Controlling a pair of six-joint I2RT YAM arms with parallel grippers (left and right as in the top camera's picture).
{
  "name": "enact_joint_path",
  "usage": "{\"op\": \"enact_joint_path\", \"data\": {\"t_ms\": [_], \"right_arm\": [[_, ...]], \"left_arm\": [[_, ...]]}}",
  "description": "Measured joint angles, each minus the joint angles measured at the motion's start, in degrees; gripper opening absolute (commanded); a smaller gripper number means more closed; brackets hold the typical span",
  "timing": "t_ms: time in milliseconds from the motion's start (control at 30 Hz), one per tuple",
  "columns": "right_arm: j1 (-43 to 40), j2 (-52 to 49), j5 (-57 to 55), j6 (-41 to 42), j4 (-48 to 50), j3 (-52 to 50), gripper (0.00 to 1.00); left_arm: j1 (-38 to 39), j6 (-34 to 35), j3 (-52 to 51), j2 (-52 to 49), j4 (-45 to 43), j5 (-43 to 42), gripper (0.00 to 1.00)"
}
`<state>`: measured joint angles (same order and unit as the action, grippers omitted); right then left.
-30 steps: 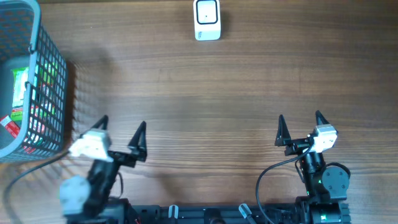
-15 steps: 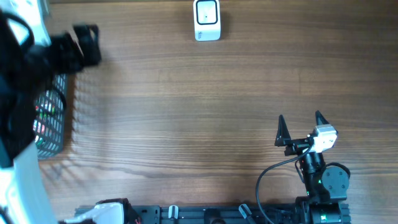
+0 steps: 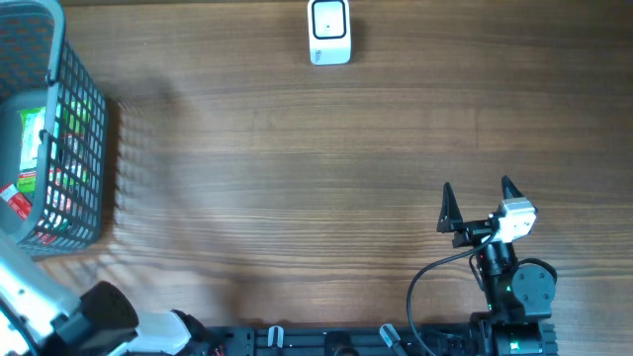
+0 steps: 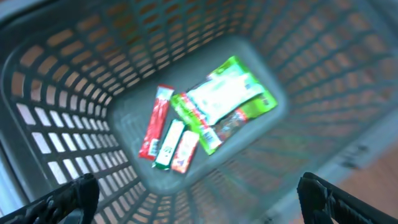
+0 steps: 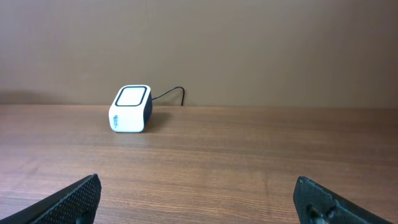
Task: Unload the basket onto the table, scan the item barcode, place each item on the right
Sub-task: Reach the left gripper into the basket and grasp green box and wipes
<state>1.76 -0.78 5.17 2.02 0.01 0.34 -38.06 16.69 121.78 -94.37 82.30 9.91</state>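
Note:
Several snack packets lie on the floor of the grey mesh basket (image 4: 74,81): a green-and-white packet (image 4: 227,93), a red stick (image 4: 155,121), and a green stick (image 4: 169,144) beside an orange one (image 4: 185,151). My left gripper (image 4: 199,198) hangs open above them, looking down into the basket, with nothing between its fingers. From overhead only part of the left arm (image 3: 59,316) shows at the bottom left corner. The white scanner (image 3: 329,32) stands at the far edge of the table. My right gripper (image 3: 477,203) rests open and empty near the front, facing the scanner (image 5: 130,109).
The basket (image 3: 84,119) stands at the table's left edge with the packets (image 3: 35,148) seen through its mesh. A black cable (image 5: 171,93) runs from the scanner along the wall. Bare wood lies between the basket, the scanner and the right arm.
My left arm has left its spot at the table's front, swung up over the basket, and its camera now looks down inside. The right arm has not moved.

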Motion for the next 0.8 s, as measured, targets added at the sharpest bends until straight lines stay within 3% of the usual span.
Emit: {"op": "enact_joint_path", "data": {"t_ms": [200, 800], "right_arm": [[0.00, 0.00, 0.02, 0.00, 0.00, 0.00, 1.00], [0.00, 0.00, 0.00, 0.00, 0.00, 0.00, 1.00]], "left_arm": [[-5.49, -3.10, -9.57, -2.97, -5.29, -3.76, 1.00], [-5.57, -9.18, -26.75, -16.37, -17.59, -5.55, 0.98]]}}
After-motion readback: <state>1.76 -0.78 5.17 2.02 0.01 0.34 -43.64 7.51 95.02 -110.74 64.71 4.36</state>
